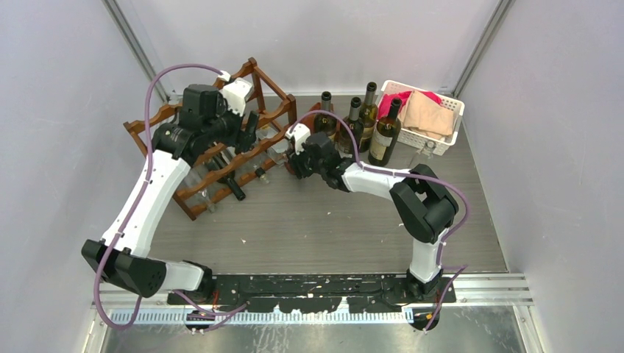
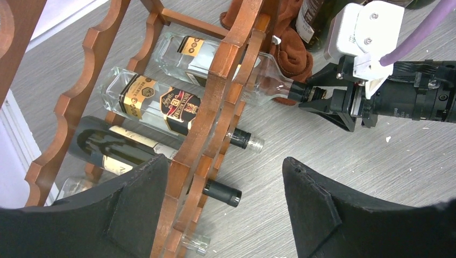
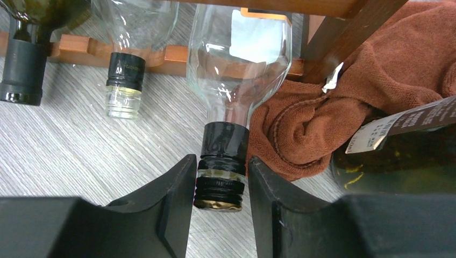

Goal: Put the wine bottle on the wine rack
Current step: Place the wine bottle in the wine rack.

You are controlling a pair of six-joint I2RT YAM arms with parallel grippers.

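Note:
The wine rack [image 1: 158,119] is dark reddish-brown wood with scalloped rails, standing at the back left; it also shows in the left wrist view [image 2: 215,80] and the right wrist view [image 3: 172,54]. A clear wine bottle [image 2: 185,51] lies across its rails, neck sticking out toward the right arm. My right gripper [image 3: 221,188] is part open around the black cap end of this bottle [image 3: 242,64], just above the table; it shows from above too [image 1: 289,157]. My left gripper [image 2: 226,204] is open and empty above the rack's front rails [image 1: 246,131].
Three more bottles lie in the rack's lower slots [image 2: 156,105]. Several dark bottles [image 1: 364,118] stand upright at the back. A white basket [image 1: 449,143] with cloths sits at the back right. A brown cloth [image 3: 349,107] lies by the rack's post.

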